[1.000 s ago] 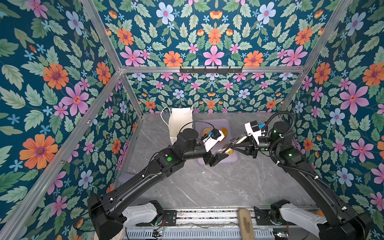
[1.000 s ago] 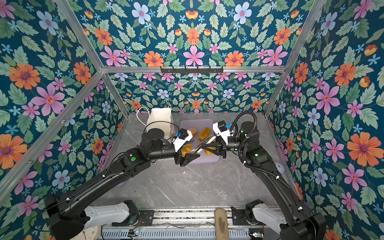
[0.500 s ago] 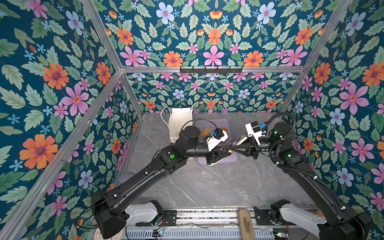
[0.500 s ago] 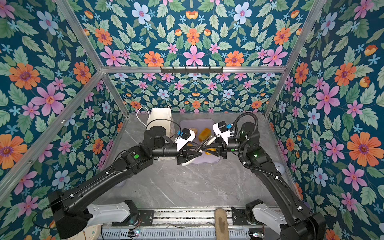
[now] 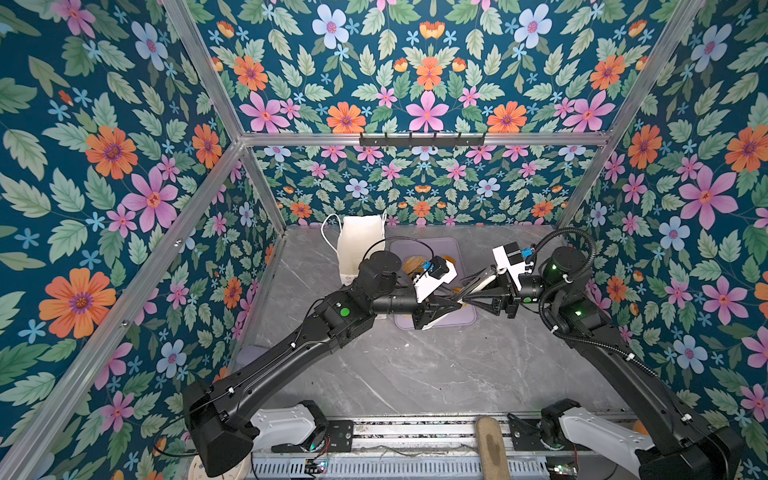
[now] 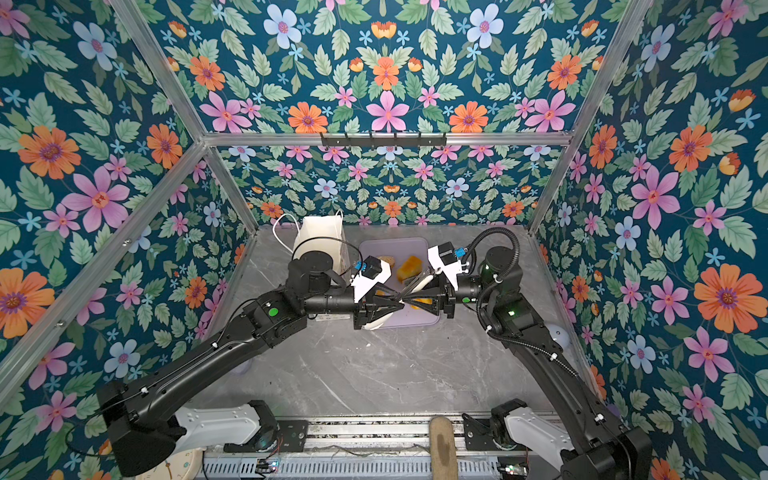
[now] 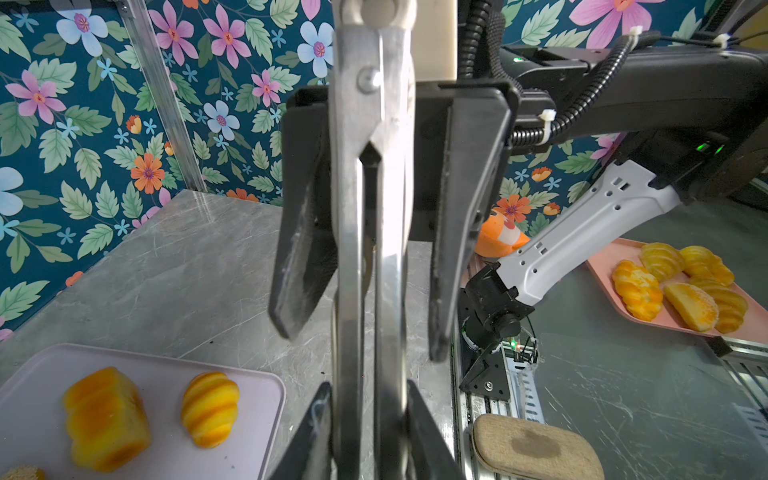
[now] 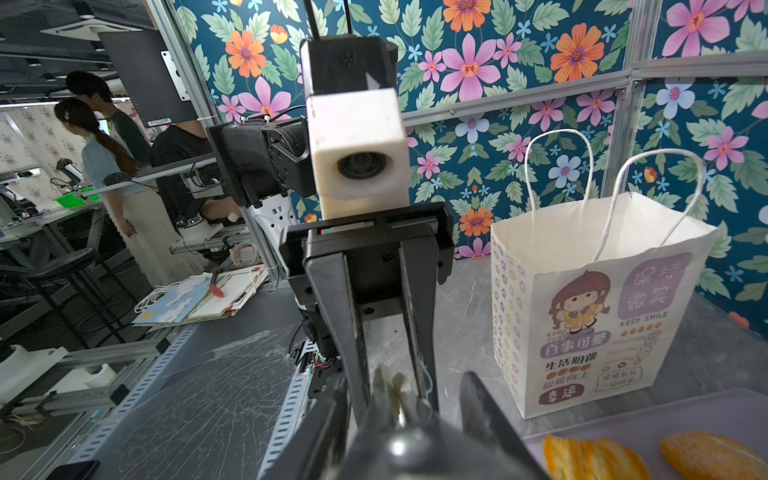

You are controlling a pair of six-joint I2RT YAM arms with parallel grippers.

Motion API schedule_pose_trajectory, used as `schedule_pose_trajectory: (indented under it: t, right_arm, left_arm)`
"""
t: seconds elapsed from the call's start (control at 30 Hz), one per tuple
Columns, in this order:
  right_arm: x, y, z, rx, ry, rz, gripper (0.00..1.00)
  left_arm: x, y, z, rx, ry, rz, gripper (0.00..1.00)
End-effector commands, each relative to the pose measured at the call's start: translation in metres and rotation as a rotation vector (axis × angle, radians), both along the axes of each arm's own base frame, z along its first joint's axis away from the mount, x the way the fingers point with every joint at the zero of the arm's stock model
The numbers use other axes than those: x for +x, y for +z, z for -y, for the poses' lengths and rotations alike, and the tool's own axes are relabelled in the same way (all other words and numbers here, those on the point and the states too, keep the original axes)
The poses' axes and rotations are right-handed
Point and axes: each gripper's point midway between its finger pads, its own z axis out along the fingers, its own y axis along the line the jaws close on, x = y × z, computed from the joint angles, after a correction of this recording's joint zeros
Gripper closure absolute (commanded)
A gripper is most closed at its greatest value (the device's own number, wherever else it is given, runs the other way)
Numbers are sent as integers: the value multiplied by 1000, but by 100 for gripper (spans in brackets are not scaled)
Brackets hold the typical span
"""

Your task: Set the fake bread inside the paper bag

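Both arms reach inward, forearms near level, meeting tip to tip in both top views. Left gripper (image 5: 457, 306): fingers (image 7: 426, 440) clamped against the metal tongs (image 7: 353, 249). Right gripper (image 7: 365, 340): jaws spread, fingers standing clear of the tongs on either side.

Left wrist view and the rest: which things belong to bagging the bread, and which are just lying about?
Job: bread, bag, tongs, purple tray.
Lying about: pink tray, pastries, orange toy, cork pad, clock.
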Motion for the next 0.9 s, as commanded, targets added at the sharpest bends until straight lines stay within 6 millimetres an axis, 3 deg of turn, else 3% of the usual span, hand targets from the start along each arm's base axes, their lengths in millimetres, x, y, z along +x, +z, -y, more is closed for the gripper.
schedule_pose_trajectory:
  t: [0.0, 0.53, 0.77, 0.87]
  right_arm:
    - [-6, -1, 2, -21, 9, 20, 44]
    - [-2, 3, 0, -9, 9, 3, 46]
    - [-7, 0, 0, -15, 29, 5, 50]
    - [-9, -2, 1, -20, 42, 10, 56]
  left_arm:
    - [-1, 8, -2, -21, 3, 17, 72]
    - [-4, 5, -1, -6, -21, -2, 72]
    - [-5, 7, 0, -7, -24, -3, 72]
    - [-5, 7, 1, -11, -28, -3, 72]
